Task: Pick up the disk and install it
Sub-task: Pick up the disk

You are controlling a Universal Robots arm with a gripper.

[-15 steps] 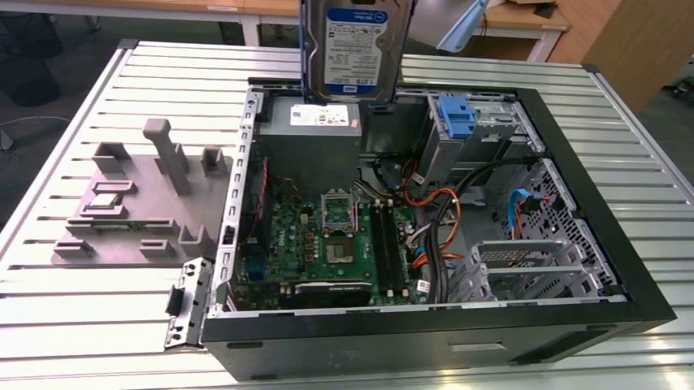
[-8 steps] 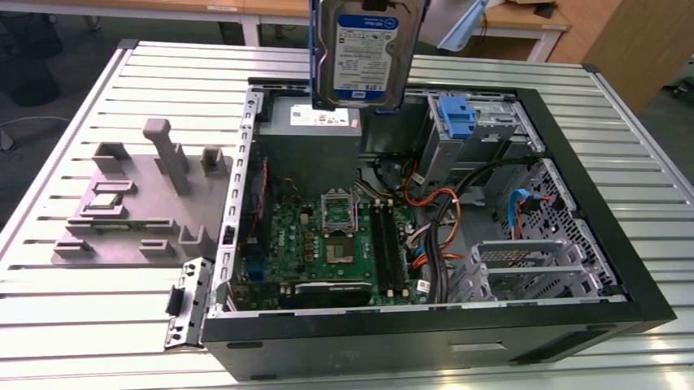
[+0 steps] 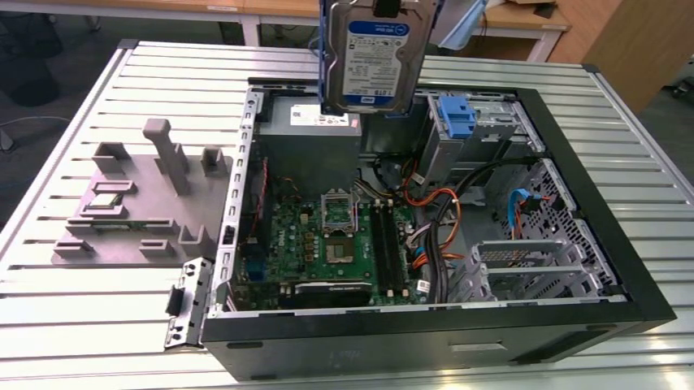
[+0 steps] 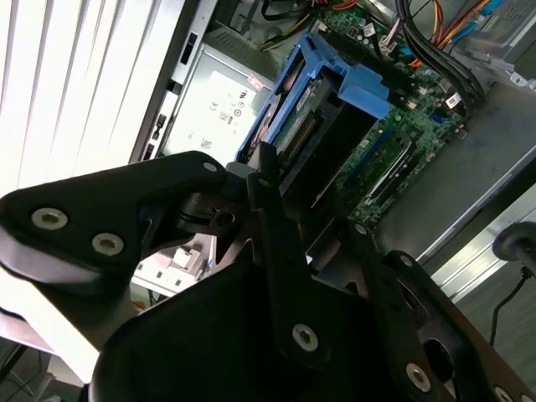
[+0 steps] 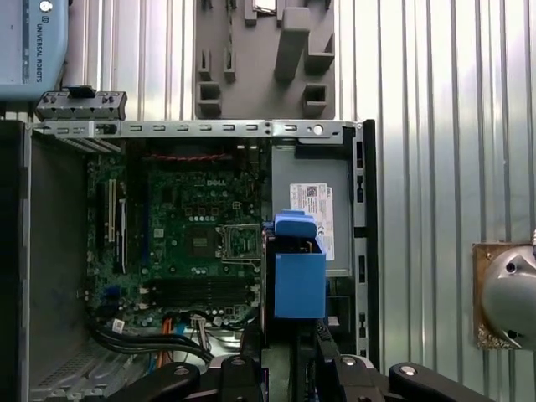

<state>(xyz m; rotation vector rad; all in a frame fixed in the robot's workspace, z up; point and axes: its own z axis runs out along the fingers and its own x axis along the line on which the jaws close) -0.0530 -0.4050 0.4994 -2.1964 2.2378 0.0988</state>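
Note:
The disk [image 3: 375, 55] hangs upright above the back of the open computer case [image 3: 607, 268], its white-and-blue label facing the exterior view and its blue carrier along the sides. My gripper [image 3: 385, 7] is shut on its top edge. In the second wrist view the black fingers [image 4: 266, 180] clamp the disk [image 4: 311, 113], which hangs over the power supply and motherboard. In the first wrist view the disk [image 5: 298, 272] is edge-on, a blue block above the case's inside, next to the power supply [image 5: 314, 209], with my gripper [image 5: 289, 356] around it.
The drive cage with an upright blue bracket [image 3: 460, 119] stands at the case's back, a little right of its middle, in the exterior view. Cables [image 3: 434, 211] cross beside the motherboard [image 3: 336, 244]. A grey parts fixture [image 3: 141, 203] lies on the slatted table [image 3: 87, 309] at the exterior view's left.

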